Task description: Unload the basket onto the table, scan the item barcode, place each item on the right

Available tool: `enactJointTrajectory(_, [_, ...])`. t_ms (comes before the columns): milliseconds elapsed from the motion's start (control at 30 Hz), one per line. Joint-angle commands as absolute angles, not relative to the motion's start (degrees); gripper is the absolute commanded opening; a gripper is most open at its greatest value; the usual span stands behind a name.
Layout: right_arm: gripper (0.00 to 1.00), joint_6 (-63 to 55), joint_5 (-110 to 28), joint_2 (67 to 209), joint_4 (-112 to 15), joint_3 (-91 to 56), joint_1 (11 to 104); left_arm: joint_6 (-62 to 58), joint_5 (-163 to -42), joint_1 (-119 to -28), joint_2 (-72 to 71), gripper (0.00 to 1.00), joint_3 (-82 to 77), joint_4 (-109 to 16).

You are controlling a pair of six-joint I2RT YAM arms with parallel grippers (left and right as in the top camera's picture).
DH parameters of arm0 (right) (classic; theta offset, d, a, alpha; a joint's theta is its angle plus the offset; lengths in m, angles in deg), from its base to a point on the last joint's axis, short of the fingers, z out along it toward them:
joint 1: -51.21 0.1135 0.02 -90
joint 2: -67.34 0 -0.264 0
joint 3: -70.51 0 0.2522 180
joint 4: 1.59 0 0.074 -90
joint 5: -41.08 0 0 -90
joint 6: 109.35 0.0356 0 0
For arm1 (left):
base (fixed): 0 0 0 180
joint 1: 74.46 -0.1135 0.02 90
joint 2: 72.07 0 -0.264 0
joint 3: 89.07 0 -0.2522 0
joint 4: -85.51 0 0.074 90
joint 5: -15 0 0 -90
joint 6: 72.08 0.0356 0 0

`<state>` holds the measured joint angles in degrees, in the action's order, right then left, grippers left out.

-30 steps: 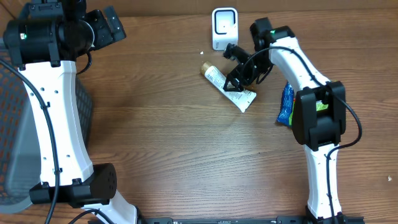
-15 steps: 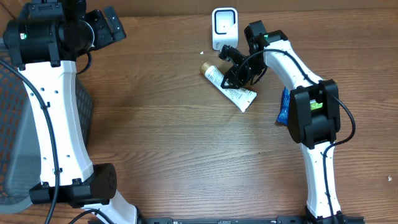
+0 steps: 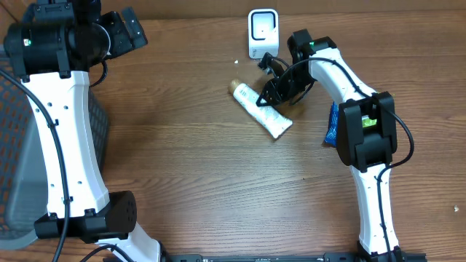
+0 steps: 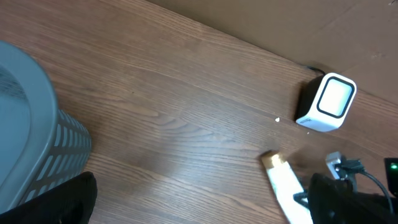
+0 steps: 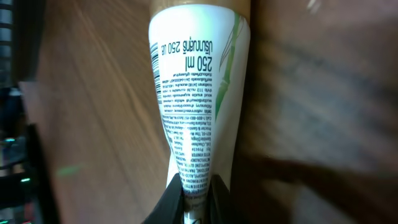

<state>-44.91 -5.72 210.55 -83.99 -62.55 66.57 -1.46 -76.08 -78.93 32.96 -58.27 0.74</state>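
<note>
The item is a white tube point(image 3: 271, 121) with a tan cap, lying slanted on the wooden table just in front of the white scanner point(image 3: 262, 30). My right gripper point(image 3: 271, 96) is shut on the tube point(image 5: 196, 93), its dark jaws pinching the body flat. Printed text faces the right wrist camera, and a strip of barcode point(image 5: 153, 65) shows along the tube's left edge. My left gripper point(image 3: 127, 30) hangs open at the far left, well away from the tube. In the left wrist view the scanner point(image 4: 328, 102) and the tube point(image 4: 287, 186) show on the right.
A blue packet point(image 3: 335, 120) lies to the right of the tube, behind the right arm. A grey slatted basket point(image 3: 14, 145) stands on the table's left side, also seen as the basket point(image 4: 25, 124) in the left wrist view. A wall runs behind the scanner.
My right gripper has gone from open to shut on the tube. The tube has shifted slightly left and toward the front. The left arm has not moved.
</note>
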Motion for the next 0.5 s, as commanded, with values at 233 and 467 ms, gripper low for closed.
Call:
enactJointTrajectory(233, [0.04,-42.93,2.02,209.53,-85.7,-62.55,65.89,-1.83,-76.08,-78.19,32.81,1.0,-59.45,0.7])
enactJointTrajectory(467, [0.04,-42.84,2.41,200.46,-85.57,-62.55,65.56,-1.83,-76.08,-78.19,32.81,1.0,-59.45,0.7])
